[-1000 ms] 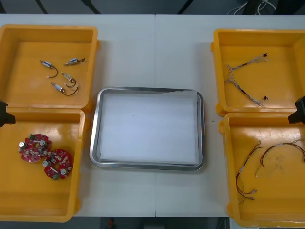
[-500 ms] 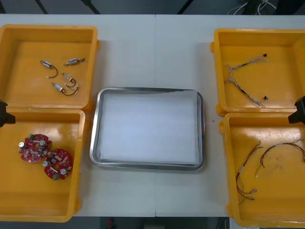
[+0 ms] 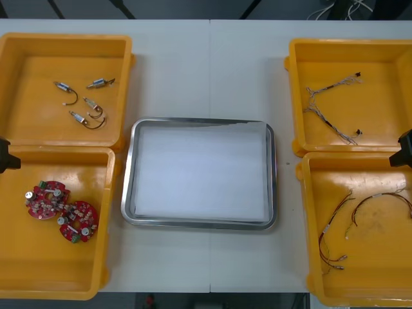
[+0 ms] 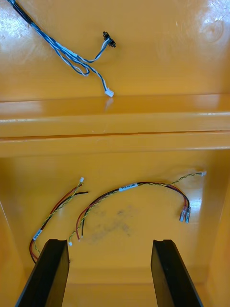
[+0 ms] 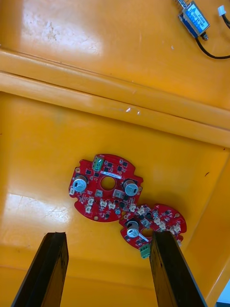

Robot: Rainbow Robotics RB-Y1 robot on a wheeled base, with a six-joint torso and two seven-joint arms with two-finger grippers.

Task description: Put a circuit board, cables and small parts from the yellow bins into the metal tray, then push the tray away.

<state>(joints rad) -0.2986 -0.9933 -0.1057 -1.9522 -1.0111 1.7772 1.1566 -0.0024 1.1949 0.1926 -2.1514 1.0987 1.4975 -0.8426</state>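
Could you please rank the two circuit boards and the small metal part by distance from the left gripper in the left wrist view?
From the open left gripper:
1. Nearer circuit board, beside one finger.
2. Farther circuit board, beyond the first.
3. Small metal part, farthest, in the neighbouring yellow bin.
Right gripper: above the cables.

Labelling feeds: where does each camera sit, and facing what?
Front: above the arms, steeply down onto tray and four bins; arm tips at side edges.
Left wrist: on left arm, facing a bin's circuit boards; open left gripper shows.
Right wrist: on right arm, facing a bin's cables; open right gripper shows.
Shared: front also shows those boards and cables.
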